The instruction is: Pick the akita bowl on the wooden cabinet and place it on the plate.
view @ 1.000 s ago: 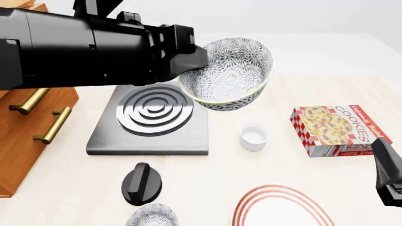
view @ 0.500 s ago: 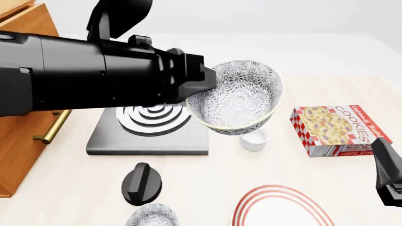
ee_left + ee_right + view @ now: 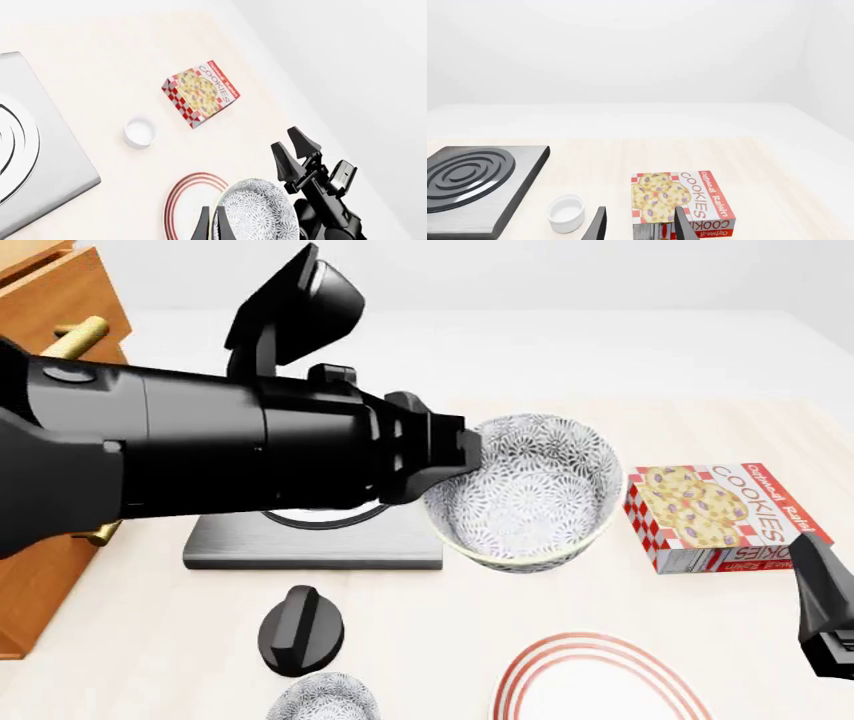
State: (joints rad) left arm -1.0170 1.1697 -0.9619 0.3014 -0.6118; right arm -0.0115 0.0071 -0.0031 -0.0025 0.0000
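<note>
A: Item one, the left gripper (image 3: 212, 225)?

B: Its fingers are clamped on the rim of the akita bowl (image 3: 527, 492), which hangs in the air, tilted, mouth toward the front camera. The gripper itself is buried behind the arm's black bulk in the front view; only two finger tips show in the left wrist view.

A: Item two, the plate (image 3: 601, 685)?

B: On the table, near edge, red rings; cut off by the bottom of the front frame. In the left wrist view the bowl covers part of it.

A: Right gripper (image 3: 639, 225)?

B: Fingers apart, nothing between them, pointing toward the cookies box (image 3: 680, 202). Only a black corner of it shows at the front view's right edge.

A: Wooden cabinet (image 3: 60, 295)?

B: Far left, mostly hidden by the left arm; two brass handles peek out.

A: Remainder?

B: Grey burner (image 3: 477, 182), largely hidden in front view; small white cup (image 3: 566, 212), hidden in front view behind the bowl; black knob (image 3: 300, 628); a second speckled bowl (image 3: 320, 700), cropped at the bottom.
</note>
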